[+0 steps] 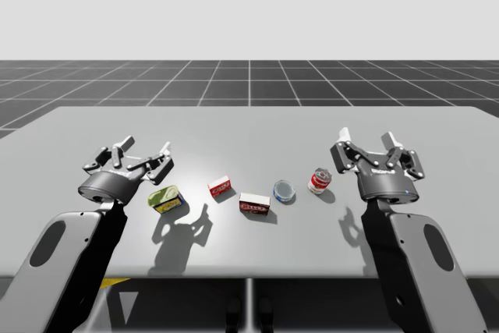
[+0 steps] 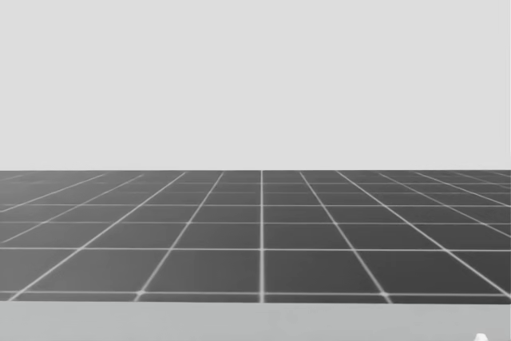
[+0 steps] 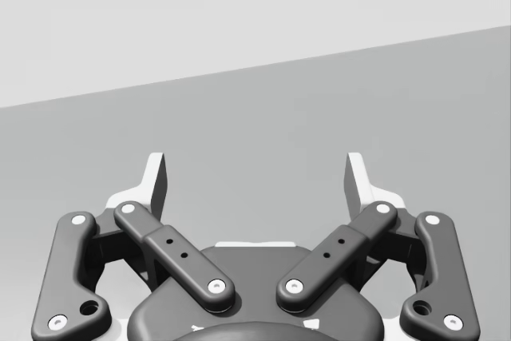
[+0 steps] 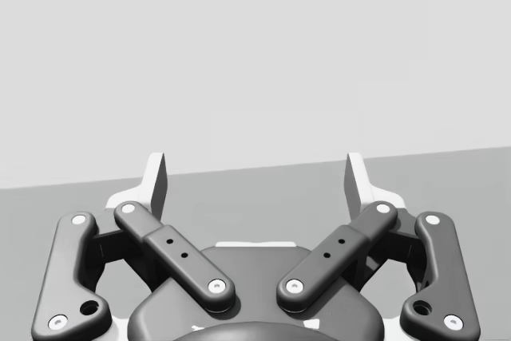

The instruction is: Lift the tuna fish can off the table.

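The tuna fish can [image 1: 284, 191], low and round with a blue rim and a silvery lid, lies tilted on the grey table [image 1: 249, 126] just right of the middle. My right gripper [image 1: 366, 144] hovers open to the right of it and slightly further back, with a red and white can between them. My left gripper [image 1: 146, 150] is open far to the left of it. In the left wrist view the left gripper [image 3: 255, 177] holds nothing over bare table. The right gripper [image 4: 255, 177] is likewise open with nothing between its fingers.
An upright red and white can [image 1: 320, 181] stands just right of the tuna can. A red box [image 1: 254, 204] lies just left of it, and another red box [image 1: 220, 187] further left. A green and yellow box [image 1: 164, 199] sits under my left gripper.
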Tool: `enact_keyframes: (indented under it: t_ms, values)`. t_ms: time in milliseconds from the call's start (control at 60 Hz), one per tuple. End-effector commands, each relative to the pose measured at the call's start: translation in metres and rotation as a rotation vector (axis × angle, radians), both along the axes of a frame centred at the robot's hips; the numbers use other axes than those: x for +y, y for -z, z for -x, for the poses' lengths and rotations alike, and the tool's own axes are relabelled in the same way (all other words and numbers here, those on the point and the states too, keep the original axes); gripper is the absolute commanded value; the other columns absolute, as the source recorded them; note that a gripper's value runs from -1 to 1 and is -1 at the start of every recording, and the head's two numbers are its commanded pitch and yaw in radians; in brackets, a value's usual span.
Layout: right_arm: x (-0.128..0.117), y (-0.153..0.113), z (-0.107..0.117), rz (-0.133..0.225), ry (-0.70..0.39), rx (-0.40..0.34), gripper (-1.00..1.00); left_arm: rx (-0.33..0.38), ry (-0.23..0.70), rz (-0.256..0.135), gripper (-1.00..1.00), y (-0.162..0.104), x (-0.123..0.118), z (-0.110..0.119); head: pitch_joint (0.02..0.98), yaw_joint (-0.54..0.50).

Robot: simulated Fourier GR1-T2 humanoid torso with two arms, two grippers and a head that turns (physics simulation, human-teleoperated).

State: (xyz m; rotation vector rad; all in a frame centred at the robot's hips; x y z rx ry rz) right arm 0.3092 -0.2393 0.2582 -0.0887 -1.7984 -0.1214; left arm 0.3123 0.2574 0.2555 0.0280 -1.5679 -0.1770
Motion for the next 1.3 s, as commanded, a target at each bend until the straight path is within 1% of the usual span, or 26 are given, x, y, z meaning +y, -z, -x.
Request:
enact_keyframes:
  t_ms: [17, 33, 50, 83, 117, 217, 317, 333, 383, 467, 517, 533, 550, 600, 633, 650, 867, 1033, 1100, 1183, 1267, 1300]
  values:
    - [0.0, 0.0, 0.001, -0.013, 0.019, -0.006, -1.0, 0.0, 0.001, -0.001, -1.0, 0.0, 0.0, 0.0, 0.088, 0.02]
    - [0.001, 0.0, 0.002, -0.008, 0.007, 0.001, -1.0, 0.0, 0.001, -0.002, -1.0, 0.0, 0.0, 0.0, 0.088, 0.02]
    - [0.001, 0.0, 0.003, -0.012, -0.004, 0.002, -1.0, 0.0, 0.001, -0.002, -1.0, 0.0, 0.0, 0.0, 0.089, 0.02]
    - [0.001, -0.001, 0.003, -0.033, -0.038, 0.015, -1.0, 0.0, 0.001, -0.001, -1.0, 0.0, 0.0, 0.0, 0.093, 0.02]
    - [0.001, -0.001, 0.002, -0.039, -0.047, 0.027, -1.0, 0.0, 0.001, 0.0, -1.0, 0.0, 0.0, 0.0, 0.104, 0.01]
    - [0.001, -0.001, 0.002, -0.038, -0.062, 0.045, -1.0, 0.0, -0.002, 0.0, -1.0, 0.0, 0.0, 0.0, 0.15, 0.01]
    - [0.001, -0.001, 0.001, -0.034, -0.058, 0.044, -1.0, 0.001, -0.001, -0.001, -1.0, 0.0, 0.0, 0.001, 0.251, 0.01]
    - [0.001, -0.001, 0.001, -0.034, -0.054, 0.045, -1.0, 0.001, -0.001, -0.002, -1.0, 0.0, 0.0, 0.0, 0.296, 0.01]
    - [0.001, -0.001, 0.001, -0.033, -0.052, 0.047, -1.0, 0.0, -0.003, -0.004, -1.0, 0.0, 0.0, 0.0, 0.335, 0.0]
    - [0.001, -0.001, 0.0, -0.031, -0.042, 0.049, -1.0, -0.001, -0.006, -0.01, -1.0, 0.0, 0.0, 0.0, 0.434, 0.0]
    - [0.0, -0.002, 0.0, -0.027, -0.039, 0.05, -1.0, 0.0, -0.006, -0.012, -1.0, 0.001, -0.001, 0.0, 0.473, 0.0]
    - [0.0, -0.002, 0.0, -0.026, -0.035, 0.05, -1.0, 0.0, -0.005, -0.012, -1.0, 0.001, -0.001, -0.001, 0.51, -0.01]
    - [0.0, -0.002, 0.0, -0.026, -0.035, 0.05, -1.0, 0.0, -0.005, -0.012, -1.0, 0.001, -0.001, -0.001, 0.51, -0.01]
    - [0.0, -0.002, 0.0, -0.023, -0.034, 0.052, -1.0, 0.001, -0.004, -0.015, -1.0, 0.001, -0.001, -0.001, 0.569, -0.02]
    - [0.0, -0.002, 0.0, -0.024, -0.034, 0.053, -1.0, 0.001, -0.004, -0.016, -1.0, 0.001, -0.001, -0.001, 0.592, -0.03]
    - [0.0, -0.002, 0.0, -0.024, -0.034, 0.054, -1.0, -0.001, -0.006, -0.02, -1.0, 0.001, -0.001, -0.001, 0.624, -0.04]
    - [0.001, -0.002, 0.0, -0.019, -0.046, 0.058, -1.0, -0.001, -0.001, -0.032, -1.0, 0.002, -0.003, -0.002, 0.775, -0.13]
    - [0.0, -0.004, 0.0, -0.017, -0.049, 0.055, -1.0, 0.001, 0.007, -0.036, -1.0, 0.002, -0.006, -0.002, 0.857, -0.18]
    - [0.0, -0.004, 0.0, -0.015, -0.048, 0.055, -1.0, 0.002, 0.01, -0.036, -1.0, 0.002, -0.007, -0.002, 0.871, -0.18]
    - [0.001, -0.008, 0.002, -0.04, -0.055, 0.084, -1.0, 0.004, 0.013, -0.037, -1.0, 0.002, -0.009, -0.002, 0.871, -0.18]
    - [0.002, -0.018, 0.011, -0.036, -0.082, 0.065, -1.0, 0.006, 0.014, -0.037, -1.0, 0.003, -0.01, -0.002, 0.86, -0.17]
    - [0.005, -0.022, 0.018, -0.038, -0.096, 0.075, -1.0, 0.006, 0.015, -0.037, -1.0, 0.003, -0.011, -0.002, 0.856, -0.17]
